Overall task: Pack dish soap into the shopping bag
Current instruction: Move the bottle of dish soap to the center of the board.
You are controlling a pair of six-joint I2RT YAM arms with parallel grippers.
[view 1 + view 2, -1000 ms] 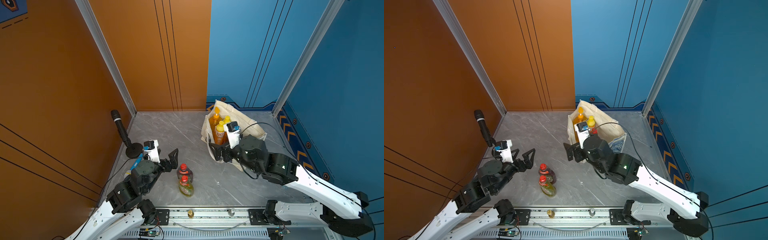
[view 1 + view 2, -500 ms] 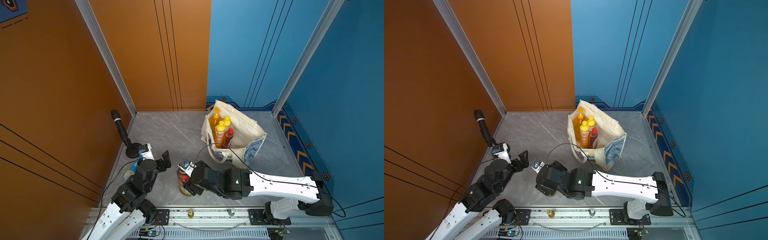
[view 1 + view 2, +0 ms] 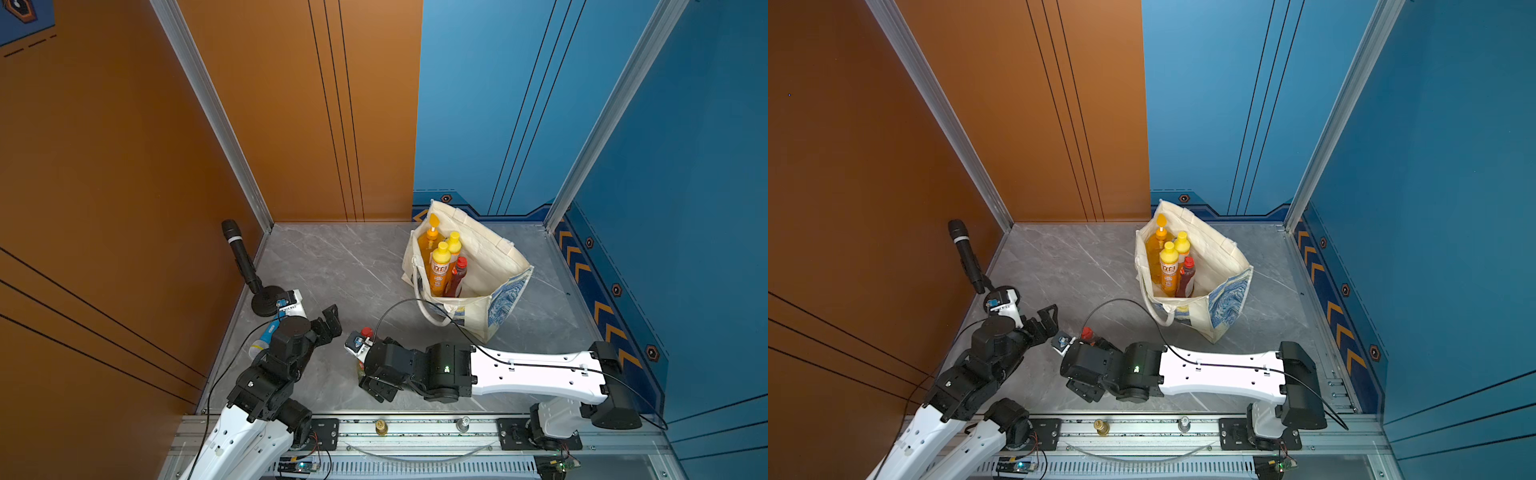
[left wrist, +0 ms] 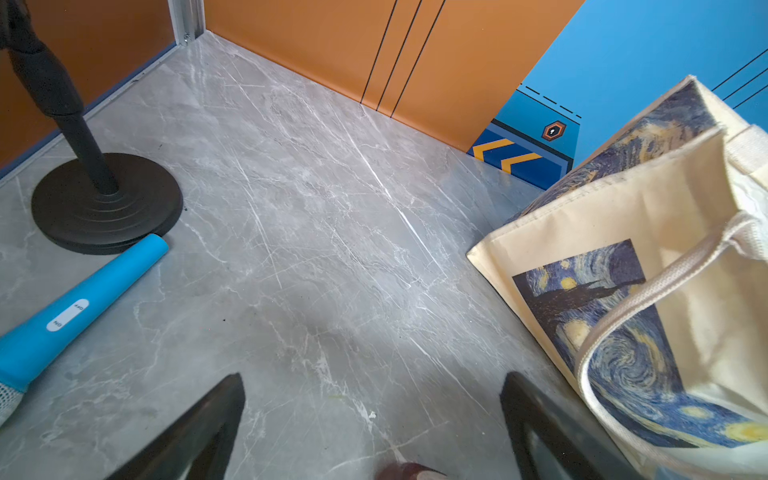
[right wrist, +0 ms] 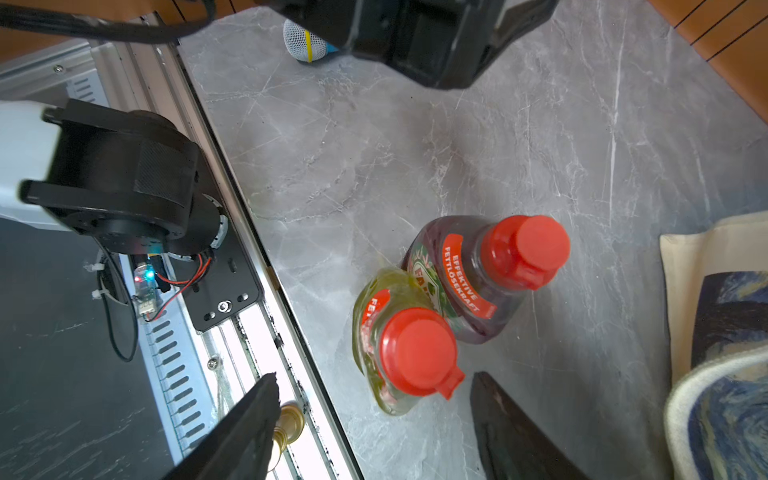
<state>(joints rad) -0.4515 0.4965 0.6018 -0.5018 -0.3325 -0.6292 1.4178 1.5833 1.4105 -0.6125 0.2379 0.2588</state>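
Note:
The shopping bag (image 3: 494, 266) (image 3: 1223, 266) stands open at the back right, holding a big orange pump bottle (image 3: 428, 245), two yellow-capped orange bottles and a dark red bottle (image 3: 457, 276). Near the front edge stand another dark red bottle (image 5: 482, 282) and a yellow-green dish soap bottle (image 5: 390, 345), touching each other. My right gripper (image 5: 374, 399) (image 3: 376, 386) hovers open over the yellow-green one, its red cap between the fingers but untouched. The left gripper (image 4: 374, 415) (image 3: 330, 322) is open over bare floor, left of the bottles.
A black microphone (image 3: 241, 257) on a round base (image 4: 106, 203) stands at the left wall, with a blue handheld microphone (image 4: 79, 307) lying beside it. The metal rail (image 3: 415, 428) runs along the front edge, close to the bottles. Walls enclose three sides.
The right arm swung from the bag down to the two floor bottles and its jaws narrowed. A dark red bottle now shows in the bag. The left arm drew back slightly.

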